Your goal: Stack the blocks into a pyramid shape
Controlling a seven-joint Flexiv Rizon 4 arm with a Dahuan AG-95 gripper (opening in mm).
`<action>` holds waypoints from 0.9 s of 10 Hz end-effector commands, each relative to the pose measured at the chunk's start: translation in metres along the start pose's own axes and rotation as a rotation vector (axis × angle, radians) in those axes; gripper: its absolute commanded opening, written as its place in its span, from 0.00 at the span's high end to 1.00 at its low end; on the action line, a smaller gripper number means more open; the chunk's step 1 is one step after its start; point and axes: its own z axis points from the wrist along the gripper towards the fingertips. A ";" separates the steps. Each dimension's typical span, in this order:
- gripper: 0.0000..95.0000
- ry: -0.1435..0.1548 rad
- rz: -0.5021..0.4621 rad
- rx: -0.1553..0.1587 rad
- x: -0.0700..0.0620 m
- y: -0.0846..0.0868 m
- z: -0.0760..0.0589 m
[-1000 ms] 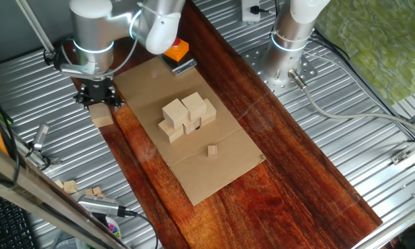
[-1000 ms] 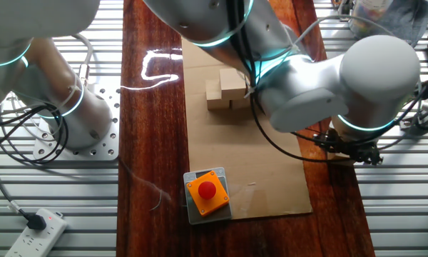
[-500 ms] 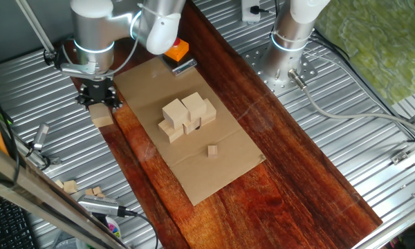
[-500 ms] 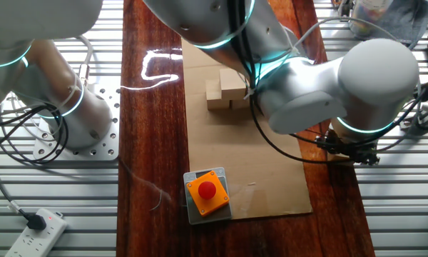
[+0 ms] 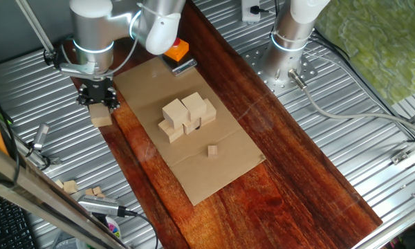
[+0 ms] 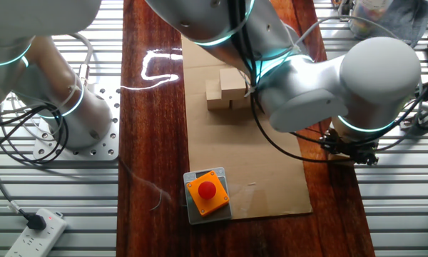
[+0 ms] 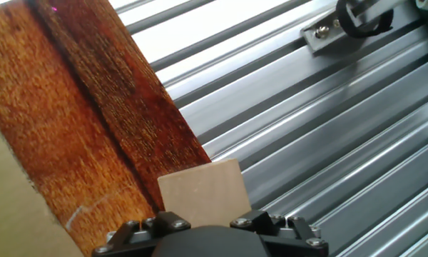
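Several pale wooden blocks (image 5: 187,114) stand stacked in a cluster on the cardboard sheet (image 5: 218,173); the other fixed view shows this cluster (image 6: 227,89) partly behind the arm. One more block (image 5: 102,115) lies apart at the left edge of the wood board, where it meets the ribbed metal. My gripper (image 5: 97,97) hangs straight over that block with a jaw on each side. In the hand view the block (image 7: 203,191) fills the gap between the finger mounts, and the fingertips are hidden. In the other fixed view the gripper (image 6: 351,148) is largely covered by the wrist.
A tiny wooden cube (image 5: 212,150) lies on the cardboard in front of the cluster. An orange box with a button (image 6: 207,191) sits at the cardboard's far end. A second arm's base (image 5: 290,41) stands on the metal. Small wood scraps (image 5: 70,187) lie on the ribbed metal.
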 end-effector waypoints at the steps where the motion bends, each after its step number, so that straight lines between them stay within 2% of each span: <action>1: 1.00 0.027 0.054 -0.059 0.007 -0.002 -0.006; 3: 1.00 0.050 0.141 -0.105 0.016 -0.003 -0.016; 4: 1.00 0.042 0.192 -0.135 0.022 0.002 -0.023; 5: 1.00 0.048 0.222 -0.151 0.026 0.007 -0.031; 9: 1.00 0.053 0.231 -0.158 0.027 0.009 -0.034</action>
